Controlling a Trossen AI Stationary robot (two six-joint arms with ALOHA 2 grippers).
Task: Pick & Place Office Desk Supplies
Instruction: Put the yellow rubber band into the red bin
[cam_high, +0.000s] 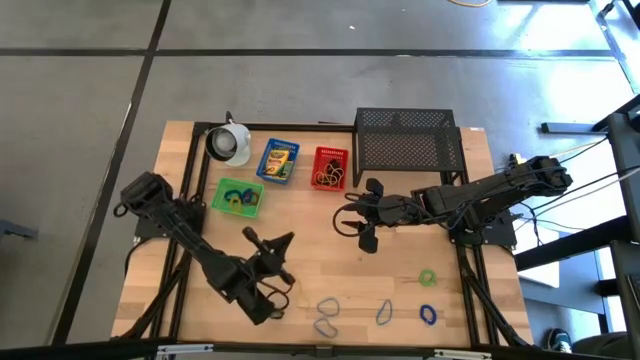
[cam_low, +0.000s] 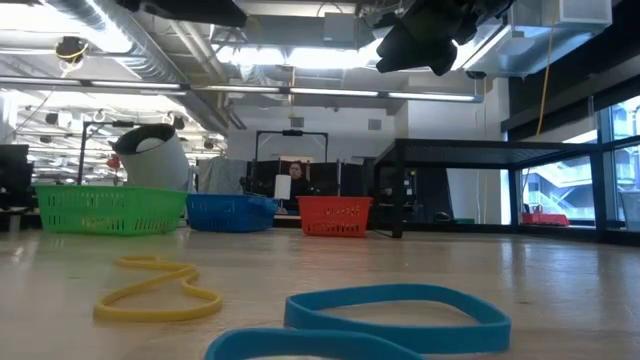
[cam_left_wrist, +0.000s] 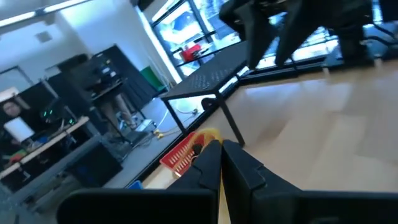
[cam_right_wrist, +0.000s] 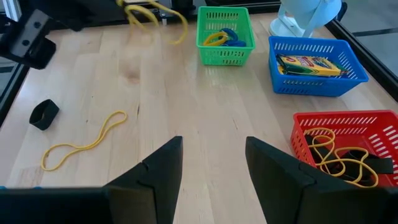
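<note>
While both arms hovered over the table, progress was judged partial.
Sorted: bands in green bin (cam_high: 238, 197) and red bin (cam_high: 329, 168); crayons in blue bin (cam_high: 278, 161).
Left: loose bands (cam_high: 385, 313) along front edge; yellow band (cam_right_wrist: 83, 142); dark clip (cam_right_wrist: 43, 114).
Left gripper (cam_high: 281, 259): clenched, holding a yellow band.
Right gripper (cam_high: 366, 214): spread, nothing held.

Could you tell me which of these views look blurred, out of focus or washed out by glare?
Left wrist view: blurred throughout, with the windows blown out behind the black mesh rack. Low view: the nearest blue rubber band is soft, and the ceiling lights glare. High view: bright light washes out the floor at the top right. Right wrist view: evenly lit and sharp, the red basket crisp.
</note>
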